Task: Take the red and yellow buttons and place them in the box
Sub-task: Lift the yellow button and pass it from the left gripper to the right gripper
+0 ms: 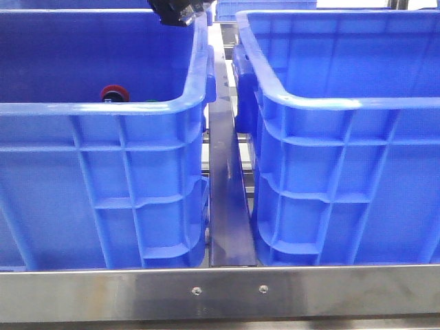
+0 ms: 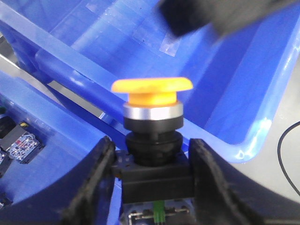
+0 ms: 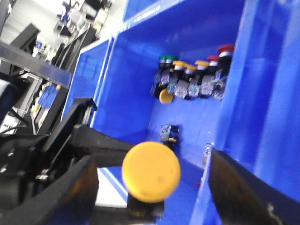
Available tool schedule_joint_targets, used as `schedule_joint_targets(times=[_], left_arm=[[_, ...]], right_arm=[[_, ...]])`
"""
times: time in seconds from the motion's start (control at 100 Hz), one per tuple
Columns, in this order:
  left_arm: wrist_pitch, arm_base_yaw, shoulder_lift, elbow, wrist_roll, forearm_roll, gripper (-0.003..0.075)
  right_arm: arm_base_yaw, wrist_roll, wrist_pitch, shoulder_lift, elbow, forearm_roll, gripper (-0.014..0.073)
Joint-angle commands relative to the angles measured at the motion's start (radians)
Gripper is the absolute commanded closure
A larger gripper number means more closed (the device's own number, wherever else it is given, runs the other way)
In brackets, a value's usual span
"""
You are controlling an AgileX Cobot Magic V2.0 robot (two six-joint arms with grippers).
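My left gripper (image 2: 151, 146) is shut on the black square body of a yellow button (image 2: 152, 86), held upright above the crates. In the right wrist view the same yellow cap (image 3: 151, 171) sits between the wide-open fingers of my right gripper (image 3: 151, 160), which do not touch it. A red button (image 1: 115, 93) lies in the left crate (image 1: 103, 106); it also shows in the right wrist view (image 3: 225, 49). The box (image 1: 344, 103), the right crate, shows no contents. A dark arm part (image 1: 175, 10) hangs over the left crate's far corner.
Several more buttons with green (image 3: 165, 59), yellow (image 3: 190, 68) and red caps lie bunched against the left crate's far wall. Loose pieces lie apart on its floor. A metal rail (image 1: 223, 185) runs between the crates, and a steel edge (image 1: 220, 292) fronts them.
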Motion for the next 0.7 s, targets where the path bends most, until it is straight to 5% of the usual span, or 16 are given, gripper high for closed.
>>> schedule_joint_targets(times=[0.0, 0.43, 0.69], left_arm=[[-0.058, -0.010, -0.037, -0.029, 0.000, -0.026, 0.0594], [-0.060, -0.010, -0.037, -0.029, 0.000, -0.026, 0.0594], [-0.056, -0.010, -0.037, -0.029, 0.000, -0.026, 0.0550]], right_arm=[[0.026, -0.017, 0.003, 0.015, -0.056, 0.070, 0.0076], [0.097, -0.017, 0.013, 0.071, -0.072, 0.092, 0.0087], [0.097, -0.017, 0.015, 0.071, -0.072, 0.107, 0.0407]])
